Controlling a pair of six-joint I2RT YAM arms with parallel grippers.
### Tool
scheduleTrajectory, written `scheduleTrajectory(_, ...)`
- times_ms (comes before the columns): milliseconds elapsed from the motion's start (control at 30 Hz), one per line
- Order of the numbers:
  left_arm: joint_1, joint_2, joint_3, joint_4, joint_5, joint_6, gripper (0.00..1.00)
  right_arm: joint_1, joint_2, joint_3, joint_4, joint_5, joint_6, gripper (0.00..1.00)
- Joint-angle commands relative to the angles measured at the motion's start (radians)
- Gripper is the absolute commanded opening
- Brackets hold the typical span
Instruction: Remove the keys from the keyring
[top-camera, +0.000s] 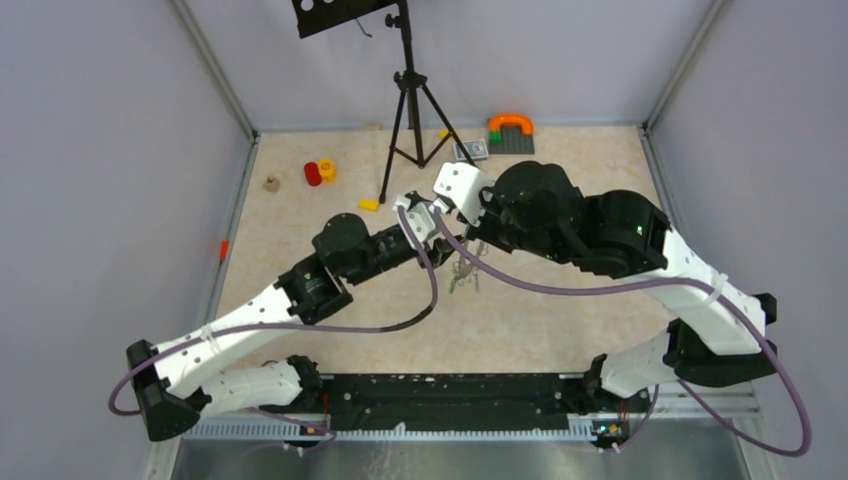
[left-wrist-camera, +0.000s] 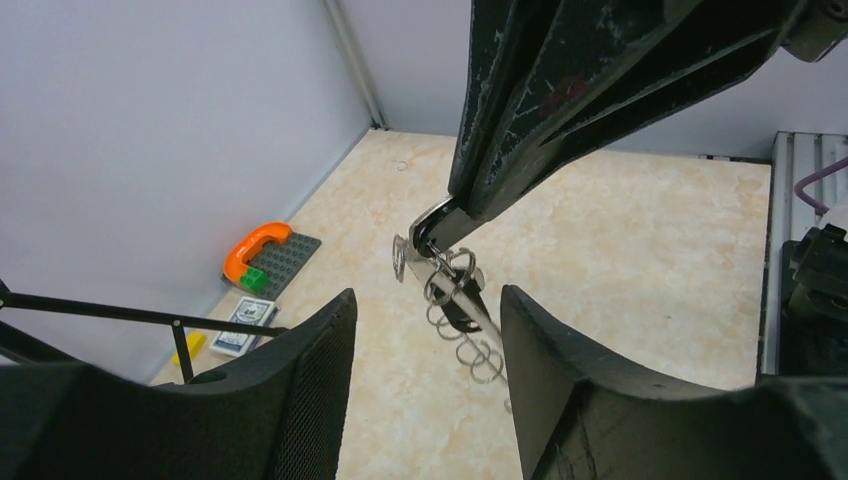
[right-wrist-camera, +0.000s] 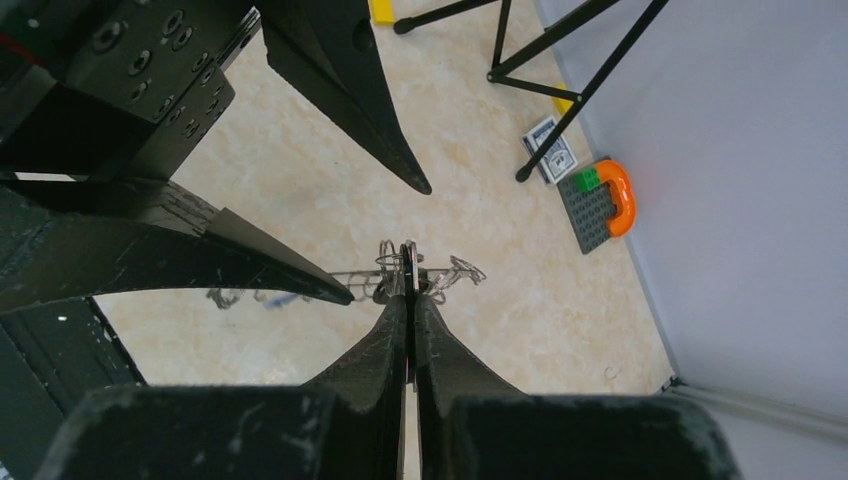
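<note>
The keyring (right-wrist-camera: 408, 265) shows edge-on as a thin metal strip, with my right gripper (right-wrist-camera: 408, 298) shut on it above the tabletop. In the left wrist view the keyring (left-wrist-camera: 475, 307) slants down from the right gripper's (left-wrist-camera: 440, 225) tip. Keys (left-wrist-camera: 456, 316), one black-headed, and small wire rings (left-wrist-camera: 485, 360) hang from it. My left gripper (left-wrist-camera: 425, 300) stands open, its fingers (left-wrist-camera: 300, 380) on either side of the bunch and not touching it. From above, the keys (top-camera: 465, 274) dangle under both wrists.
A tripod (top-camera: 405, 100) stands at the back. Near it lie a grey brick plate with an orange arch (top-camera: 511, 132), a card box (top-camera: 472, 150), a yellow block (top-camera: 369, 205), red and yellow pieces (top-camera: 319, 172) and a small wooden piece (top-camera: 271, 184).
</note>
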Motion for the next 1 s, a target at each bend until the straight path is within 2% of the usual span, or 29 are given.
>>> scheduleTrajectory(0,-0.004,0.009,-0.011,0.062,-0.006,0.0,0.56,0.006,-0.011,0.048,0.029,-0.023,0.018,0.0)
scheduleTrajectory(500,-0.004,0.025,-0.013,0.065,0.034,-0.026,0.29,0.006,-0.031,0.039,0.029,-0.027,0.013,0.0)
scheduleTrajectory(967,-0.004,0.004,-0.02,0.016,0.052,-0.05,0.12,0.007,-0.04,0.025,0.033,0.0,0.007,0.0)
